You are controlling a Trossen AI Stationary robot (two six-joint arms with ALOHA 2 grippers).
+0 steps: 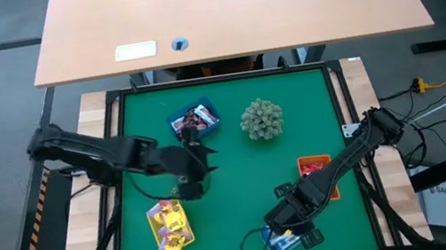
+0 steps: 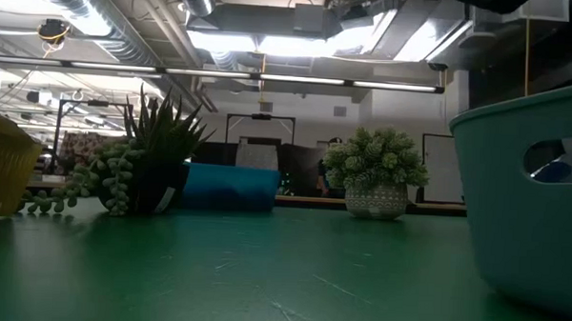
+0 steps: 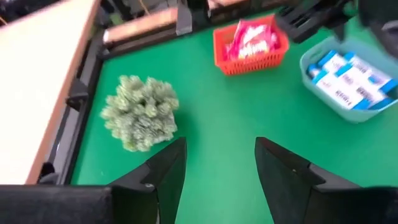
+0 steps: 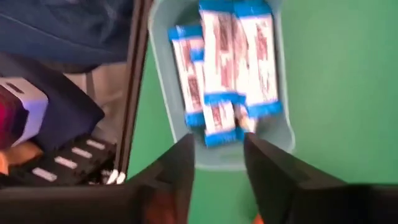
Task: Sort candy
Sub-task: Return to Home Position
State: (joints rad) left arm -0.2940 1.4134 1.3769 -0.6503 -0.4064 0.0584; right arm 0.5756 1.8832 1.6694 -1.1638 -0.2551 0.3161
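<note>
Candy lies sorted in four small trays. Blue-and-white candy (image 4: 227, 59) fills the teal tray (image 4: 283, 134) near the table's front edge. Red candy (image 3: 252, 38) lies in the orange tray (image 3: 249, 62), yellow candy (image 1: 167, 224) in the yellow tray (image 1: 188, 234), and dark and red candy (image 1: 195, 119) in the blue tray (image 1: 205, 106). My right gripper (image 4: 217, 168) hangs open above the teal tray's near rim, nothing between its fingers. My left gripper (image 3: 217, 162) stands open and empty over the mat left of centre, between the blue and yellow trays (image 1: 193, 176).
A pale green potted plant (image 1: 261, 119) stands at the mat's middle back. A dark spiky plant (image 2: 158, 151) shows in the low view beside the blue tray (image 2: 230, 188). A black frame (image 1: 121, 141) rims the green mat. Bare mat lies between the yellow and teal trays.
</note>
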